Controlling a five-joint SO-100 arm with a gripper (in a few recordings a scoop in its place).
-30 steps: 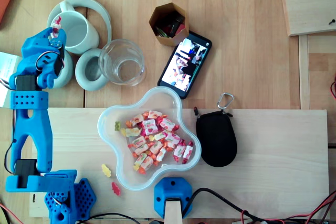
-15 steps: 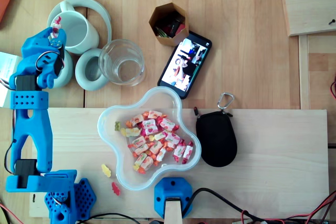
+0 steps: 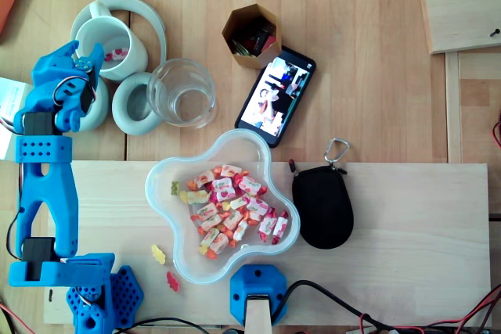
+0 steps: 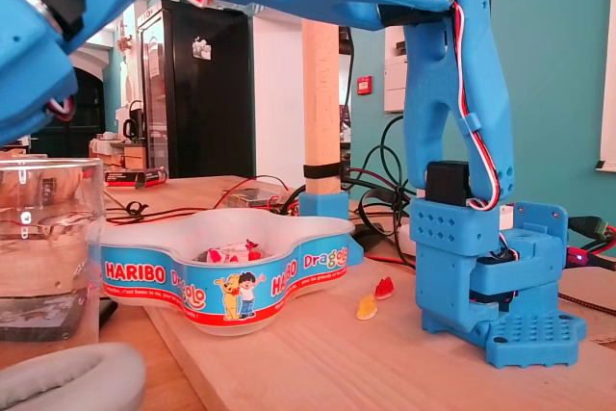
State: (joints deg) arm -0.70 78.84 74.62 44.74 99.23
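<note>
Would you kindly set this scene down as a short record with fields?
mug: pale green, one wrapped sweet inside
gripper: open, over mug's left rim, holding nothing
bowl: clear, lobed, holds many wrapped sweets
beside mug: headphones, clear glass
on board: two loose gummies left of bowl, black pouch right of it

Mug [image 3: 106,37], headphones [image 3: 129,107] and glass [image 3: 182,93] crowd the desk's [image 3: 376,76] top-left corner; bare wood lies open toward its right edge.
</note>
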